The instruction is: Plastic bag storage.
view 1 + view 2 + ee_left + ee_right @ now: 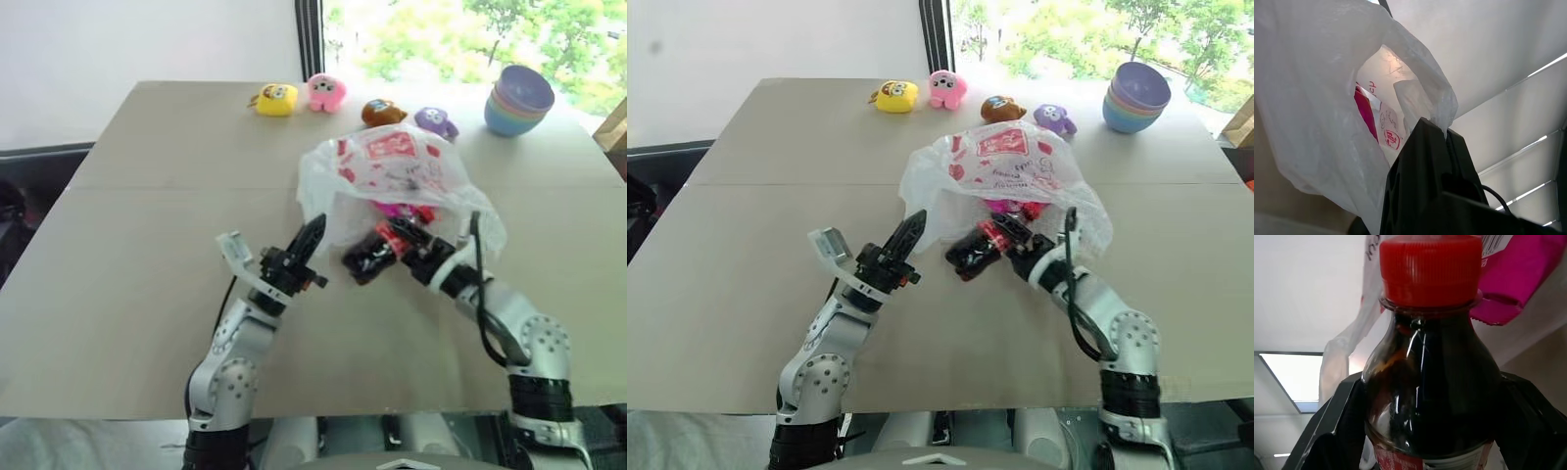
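The plastic bag [392,171], crinkly translucent white with red print, stands puffed up at the middle of the table, its mouth facing me. My left gripper [312,233] is shut on the bag's near left edge and holds it up; the left wrist view shows that film [1312,98] pinched at the fingertips [1436,128]. My right gripper [411,247] is shut on a dark cola bottle [367,257] with a red cap [1430,269], lying level at the bag's mouth. A magenta snack packet [1518,279] sits inside the bag just beyond the cap.
Along the far edge of the table [147,245] stand small plush toys: yellow [276,99], pink [326,91], brown [382,113] and purple [435,121]. A stack of pastel bowls [518,100] is at the far right corner.
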